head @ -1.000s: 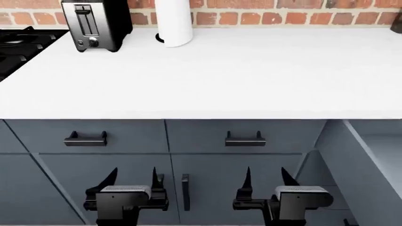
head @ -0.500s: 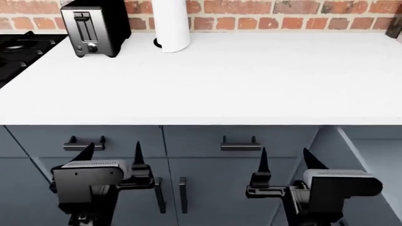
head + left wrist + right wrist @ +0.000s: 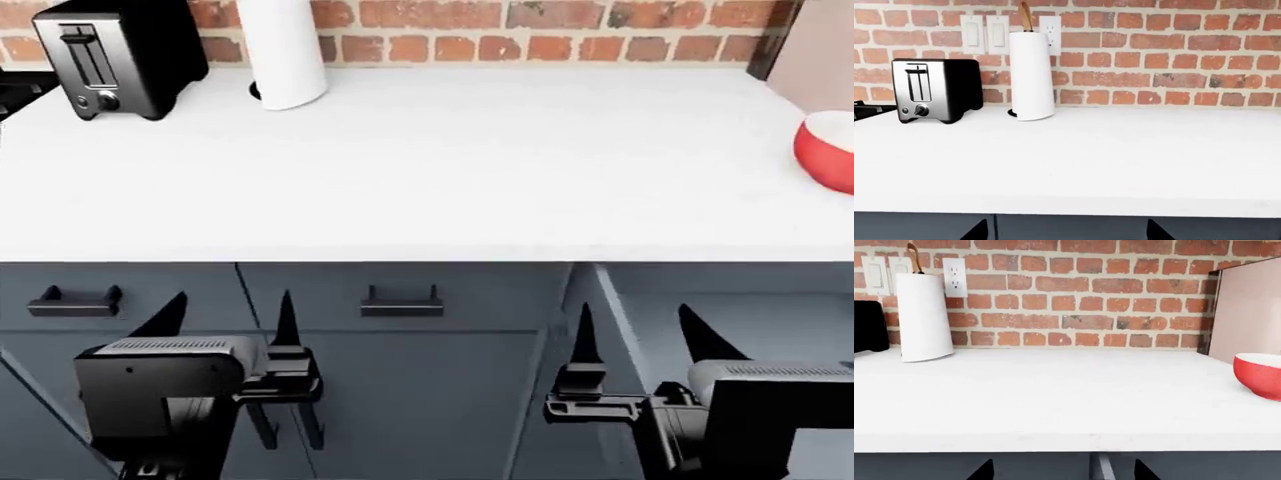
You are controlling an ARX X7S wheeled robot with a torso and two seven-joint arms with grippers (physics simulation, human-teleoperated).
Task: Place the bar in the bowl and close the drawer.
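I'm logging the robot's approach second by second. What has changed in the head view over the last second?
The view has swung right: the black-and-silver toaster and white paper towel roll slid leftward, and the glossy red bowl came into sight at the white countertop's right edge. Both the left gripper and the right gripper rose in the frame. They stay open and empty.

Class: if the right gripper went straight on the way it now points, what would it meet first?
Probably the front edge of the white countertop: the right gripper, open, sits just below it, facing the red brick wall. Depth is unclear.
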